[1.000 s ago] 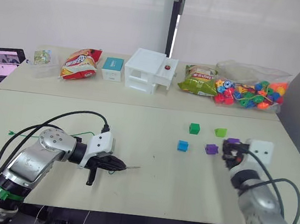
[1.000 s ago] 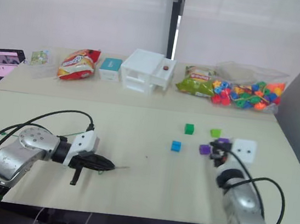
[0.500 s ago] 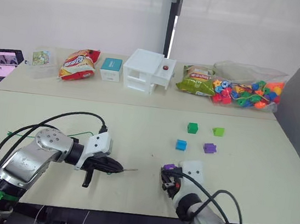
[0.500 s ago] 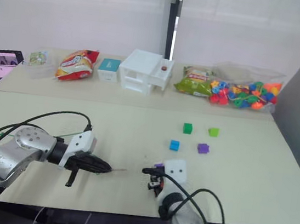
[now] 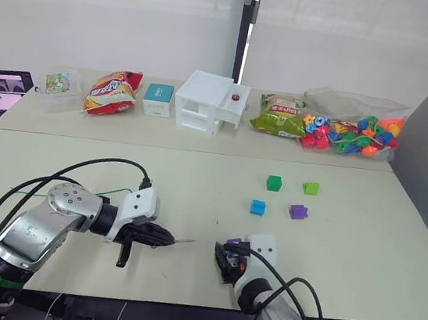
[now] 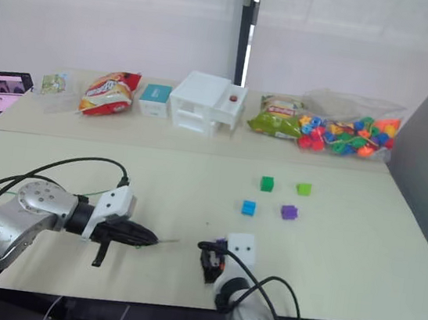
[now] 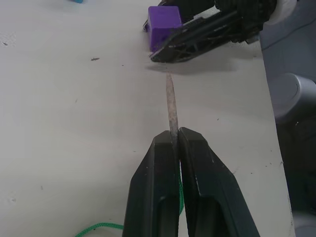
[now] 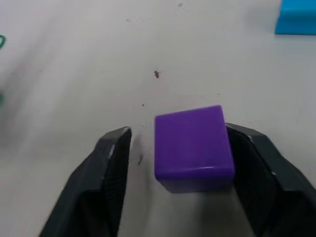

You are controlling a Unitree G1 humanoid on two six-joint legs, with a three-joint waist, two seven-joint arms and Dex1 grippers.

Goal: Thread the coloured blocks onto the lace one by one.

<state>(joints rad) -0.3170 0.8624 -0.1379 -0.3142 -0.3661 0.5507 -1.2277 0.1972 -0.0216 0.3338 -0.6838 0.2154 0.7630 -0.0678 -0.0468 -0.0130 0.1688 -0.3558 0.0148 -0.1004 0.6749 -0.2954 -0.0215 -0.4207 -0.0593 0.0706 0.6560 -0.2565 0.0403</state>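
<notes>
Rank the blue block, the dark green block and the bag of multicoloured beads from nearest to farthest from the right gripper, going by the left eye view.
From the right gripper:
1. Blue block, just beyond it on the near table.
2. Dark green block, farther back.
3. Bag of beads, on the far table, right.

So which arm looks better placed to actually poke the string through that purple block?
Probably the left. Its claw is shut on the lace, whose stiff tip points at the purple block close ahead. The right claw has that block between its fingers, so it likely just steadies it.
</notes>
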